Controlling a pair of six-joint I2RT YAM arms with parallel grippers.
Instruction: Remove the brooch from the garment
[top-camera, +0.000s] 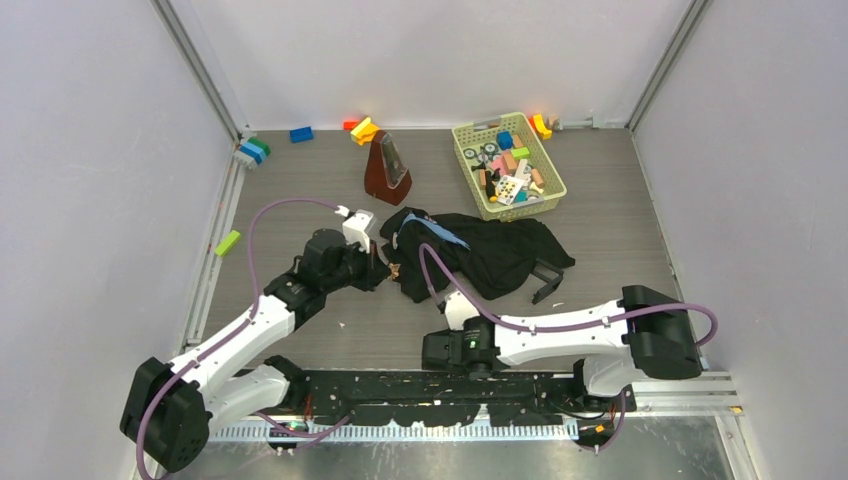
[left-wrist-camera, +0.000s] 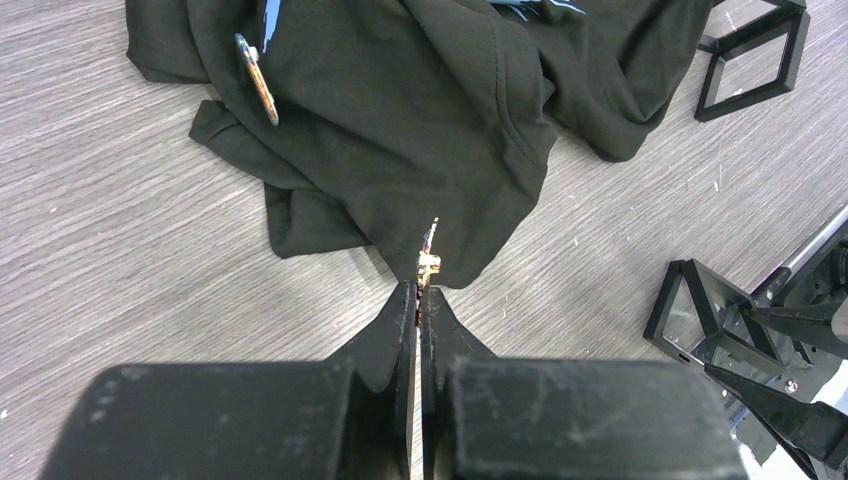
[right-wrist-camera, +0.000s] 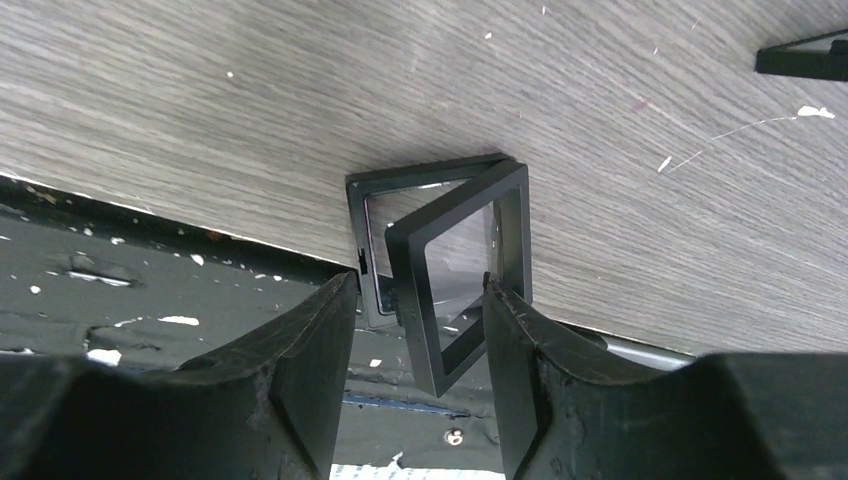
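The left end effector (left-wrist-camera: 418, 295) is pinched shut on the little gold brooch (left-wrist-camera: 429, 258). The right end effector (right-wrist-camera: 420, 290) reaches around an open black frame box (right-wrist-camera: 512, 230). Below is a grey wooden tabletop (top-camera: 600, 230) with pale walls around, and the brooch sticks out past the left tips, at the edge of the black garment (left-wrist-camera: 400, 110).

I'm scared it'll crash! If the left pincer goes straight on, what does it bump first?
Probably the black garment, lying right ahead of the left pincer, which is shut on the small gold brooch. Depth is hard to judge.
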